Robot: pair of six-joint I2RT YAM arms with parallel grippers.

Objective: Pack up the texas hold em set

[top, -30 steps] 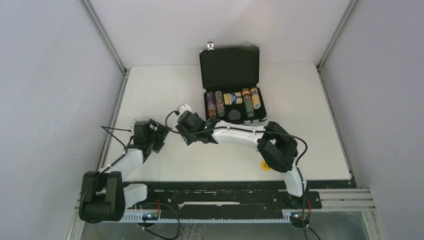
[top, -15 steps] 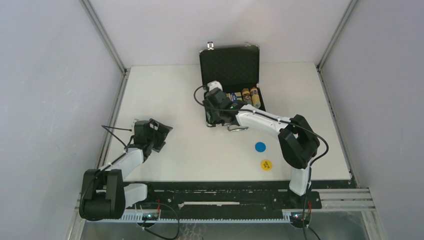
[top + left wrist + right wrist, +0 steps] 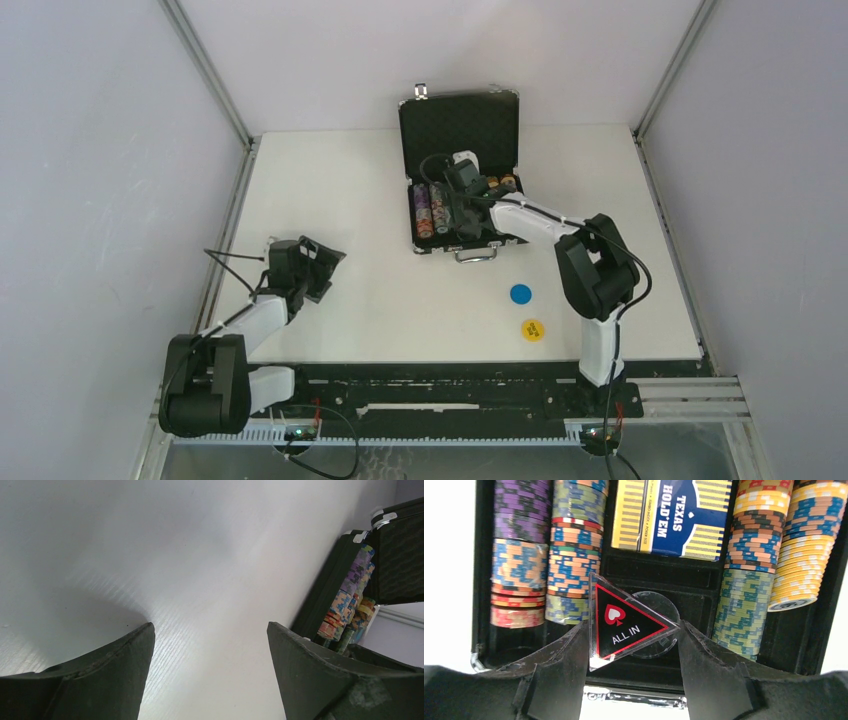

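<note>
- Jaws of the right gripper are clamped on the triangle token marked ALL IN. One finger presses its straight edge and the other its tip, above the front middle pocket of the case.
- Jaws of the left gripper stand wide apart with nothing between them, over the bare table well to the left of the case.
- Triangle token: it looks like thin, stiff, glossy plastic, so it is probably light and slippery. Pinched tip against edge, it could swivel or pop out; a grip across two straight edges would be surer.
- Chips lie in rows inside the case on either side of the card deck.
- Blue token and yellow token lie flat on the table in front of the case, toward its right. As flat discs they are likely hard to get fingers under, and best pinched across the rim.
- Case: loaded with chips, it is likely heavy. The lid stands open, so press it at its top edge, then lift by the handle.
</note>
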